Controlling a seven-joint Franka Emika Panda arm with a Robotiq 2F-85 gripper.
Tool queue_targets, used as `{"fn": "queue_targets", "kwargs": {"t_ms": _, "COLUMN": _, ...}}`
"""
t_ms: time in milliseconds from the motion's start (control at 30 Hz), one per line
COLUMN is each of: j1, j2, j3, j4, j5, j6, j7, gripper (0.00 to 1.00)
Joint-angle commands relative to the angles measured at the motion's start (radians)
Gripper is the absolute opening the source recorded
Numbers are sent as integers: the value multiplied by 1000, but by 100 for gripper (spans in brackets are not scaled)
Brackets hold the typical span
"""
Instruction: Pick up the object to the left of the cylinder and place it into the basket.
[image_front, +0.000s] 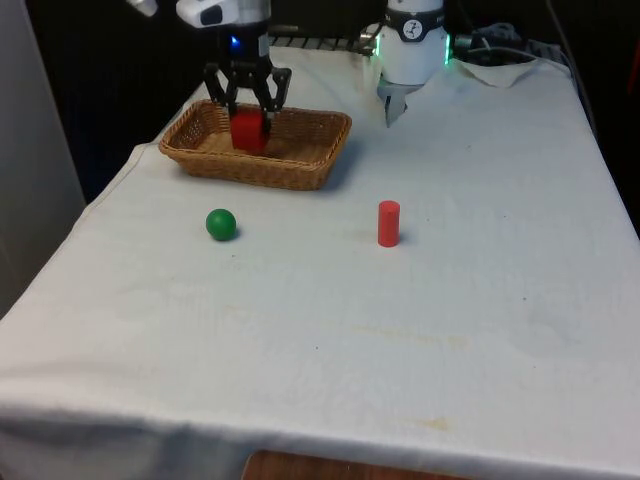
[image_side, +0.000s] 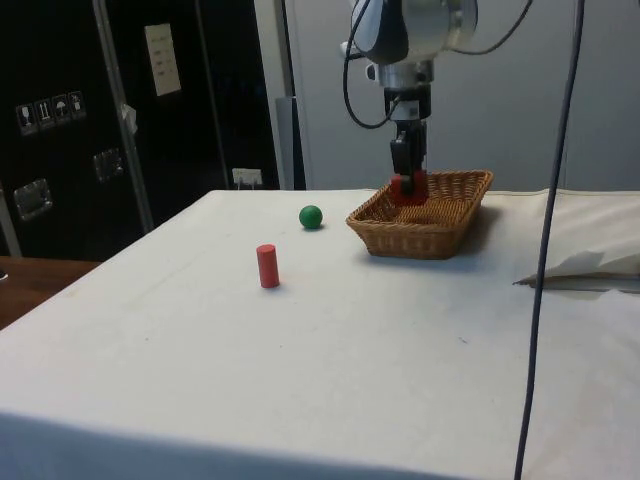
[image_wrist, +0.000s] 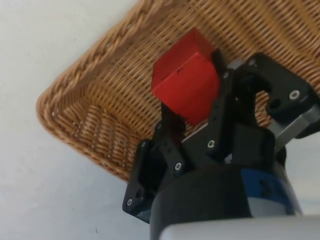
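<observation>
I see the gripper (image_front: 248, 113) hanging over the wicker basket (image_front: 300, 165), its two black fingers closed on a red cube (image_front: 248, 131). In the wrist view the cube (image_wrist: 186, 82) sits pinched between the fingers, turned a little askew, with the basket's woven floor (image_wrist: 125, 90) under it. From the side, the cube (image_side: 404, 188) is level with the basket's rim (image_side: 440, 215); I cannot tell whether it touches the weave or hangs just clear of it.

Out on the white cloth (image_front: 330, 330) I count two other things. A green ball (image_front: 221, 224) lies near the basket's front edge, towards the front view's left. A red cylinder (image_front: 388, 223) stands upright well apart from the ball, towards the front view's right. In the side view the ball (image_side: 311, 216) rests just beside the basket and the cylinder (image_side: 267, 266) stands alone on the cloth. Neither lies under the arm, and nothing crowds the basket's open top.
</observation>
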Motion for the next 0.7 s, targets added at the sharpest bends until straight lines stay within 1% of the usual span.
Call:
{"fn": "queue_targets", "kwargs": {"t_ms": 0, "j1": -10, "j2": -1, "j3": 7, "j4": -3, "j5": 19, "j6": 11, "j7": -26, "gripper": 0}}
{"fn": "queue_targets", "kwargs": {"t_ms": 33, "j1": -12, "j2": 6, "j3": 7, "j4": -4, "j5": 30, "j6": 12, "j7": -38, "gripper": 0}}
{"fn": "queue_targets", "kwargs": {"t_ms": 67, "j1": -3, "j2": 14, "j3": -1, "j4": 1, "j5": 22, "j6": 0, "j7": -25, "gripper": 0}}
{"fn": "queue_targets", "kwargs": {"t_ms": 100, "j1": -14, "j2": 12, "j3": 8, "j4": -5, "j5": 41, "j6": 14, "j7": -50, "gripper": 0}}
{"fn": "queue_targets", "kwargs": {"t_ms": 133, "j1": -17, "j2": 24, "j3": 9, "j4": -6, "j5": 62, "j6": 15, "j7": -72, "gripper": 0}}
{"fn": "queue_targets", "kwargs": {"t_ms": 200, "j1": -18, "j2": 32, "j3": 13, "j4": -7, "j5": 88, "j6": 15, "j7": -89, "gripper": 0}}
{"fn": "queue_targets", "kwargs": {"t_ms": 267, "j1": -17, "j2": 39, "j3": 16, "j4": -7, "j5": 117, "j6": 15, "j7": -109, "gripper": 0}}
{"fn": "queue_targets", "kwargs": {"t_ms": 300, "j1": -8, "j2": 52, "j3": 3, "j4": -2, "j5": 105, "j6": 0, "j7": -99, "gripper": 0}}
{"fn": "queue_targets", "kwargs": {"t_ms": 333, "j1": -16, "j2": 45, "j3": 18, "j4": -8, "j5": 144, "j6": 17, "j7": -129, "gripper": 0}}
{"fn": "queue_targets", "kwargs": {"t_ms": 367, "j1": -16, "j2": 45, "j3": 18, "j4": -8, "j5": 144, "j6": 17, "j7": -129, "gripper": 0}}
{"fn": "queue_targets", "kwargs": {"t_ms": 400, "j1": -16, "j2": 47, "j3": 19, "j4": -9, "j5": 157, "j6": 18, "j7": -139, "gripper": 0}}
{"fn": "queue_targets", "kwargs": {"t_ms": 433, "j1": -14, "j2": 52, "j3": 22, "j4": -11, "j5": 184, "j6": 22, "j7": -158, "gripper": 0}}
{"fn": "queue_targets", "kwargs": {"t_ms": 467, "j1": -13, "j2": 54, "j3": 23, "j4": -12, "j5": 195, "j6": 24, "j7": -166, "gripper": 0}}
{"fn": "queue_targets", "kwargs": {"t_ms": 633, "j1": -16, "j2": 66, "j3": 32, "j4": -15, "j5": 241, "j6": 32, "j7": -203, "gripper": 0}}
{"fn": "queue_targets", "kwargs": {"t_ms": 667, "j1": -8, "j2": 78, "j3": 20, "j4": -13, "j5": 237, "j6": 13, "j7": -199, "gripper": 0}}
